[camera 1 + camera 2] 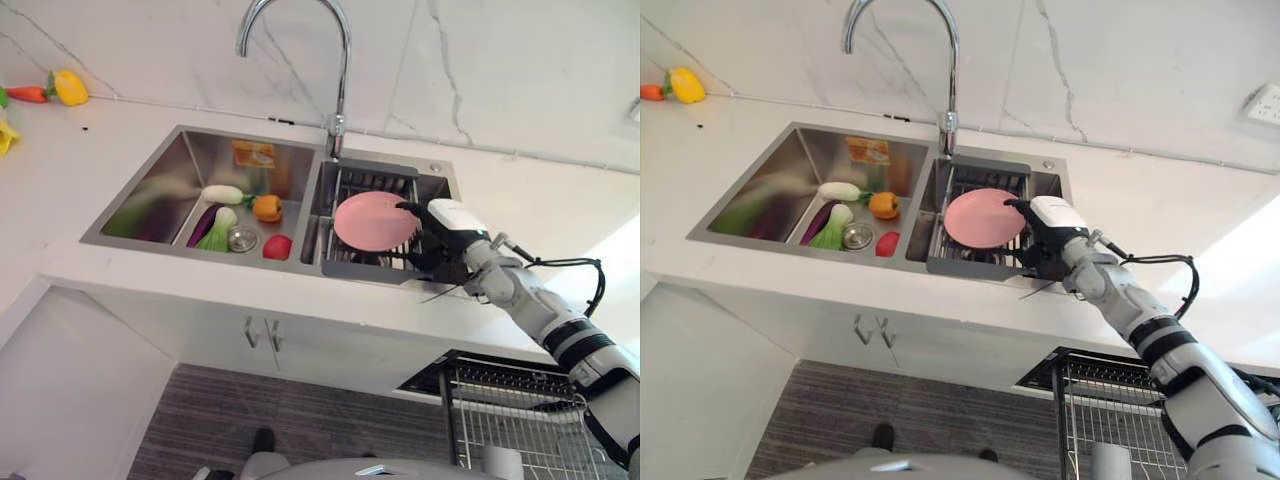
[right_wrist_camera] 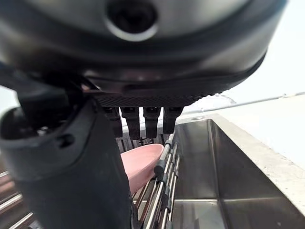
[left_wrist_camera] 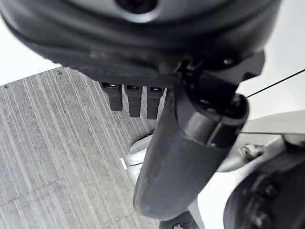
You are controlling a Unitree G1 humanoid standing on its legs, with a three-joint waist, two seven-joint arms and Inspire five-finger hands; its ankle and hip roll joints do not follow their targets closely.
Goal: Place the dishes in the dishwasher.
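Observation:
A round pink plate [image 1: 372, 220] lies nearly flat in the wire rack [image 1: 345, 190] of the sink's right basin. My right hand [image 1: 440, 245] is at the plate's right rim, dark fingers in front of it and a white cover on the back of the hand. In the right wrist view the plate [image 2: 140, 164] shows between the thumb and the straight fingers [image 2: 143, 121], which stand open around the rim. The dishwasher's pulled-out wire basket [image 1: 510, 400] sits low at the right, below the counter. My left hand [image 3: 181, 157] hangs open over the grey striped floor, holding nothing.
The left basin [image 1: 150, 190] holds a white radish [image 1: 222, 194], an orange pepper [image 1: 266, 208], an eggplant, a leafy green and a red tomato [image 1: 277, 247]. A tall faucet [image 1: 340, 70] rises behind the sink. Toy vegetables [image 1: 60, 88] lie on the counter at far left.

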